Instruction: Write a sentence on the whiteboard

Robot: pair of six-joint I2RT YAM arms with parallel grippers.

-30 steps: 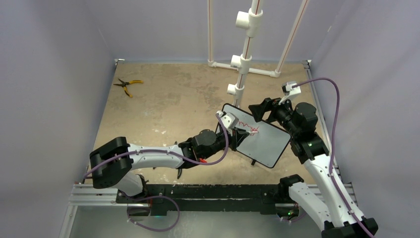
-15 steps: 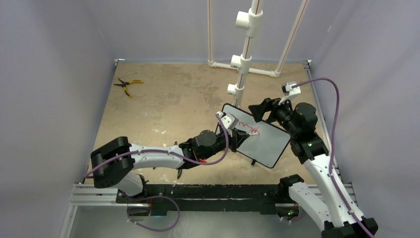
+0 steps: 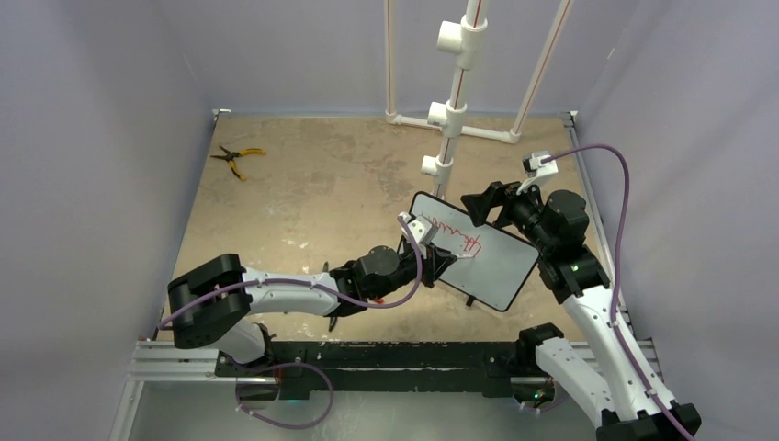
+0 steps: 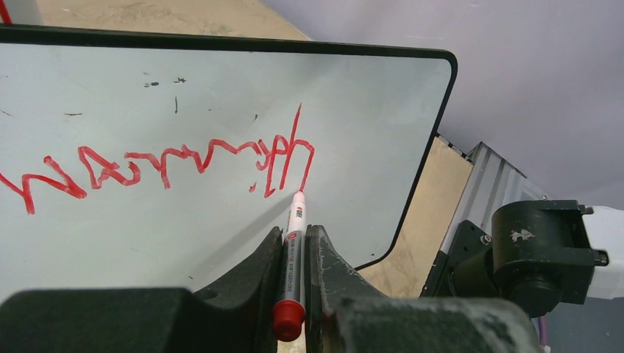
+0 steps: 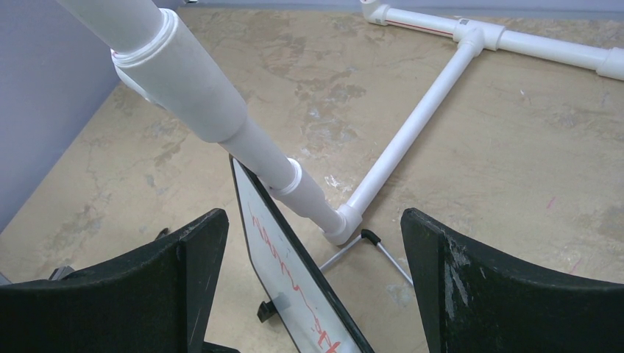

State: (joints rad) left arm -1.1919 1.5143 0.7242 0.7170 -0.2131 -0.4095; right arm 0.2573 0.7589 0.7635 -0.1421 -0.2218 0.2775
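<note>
Sentence [image 4: 163, 168] longer vs 1s ago; left gripper [image 4: 294, 239] clamps marker [image 4: 293, 257], right gripper [image 5: 313, 220] agape.

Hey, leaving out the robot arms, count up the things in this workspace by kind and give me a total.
whiteboard: 1
red marker: 1
yellow-handled pliers: 1
white pipe frame: 1
dark tool, partly hidden: 1
Total: 5
</note>
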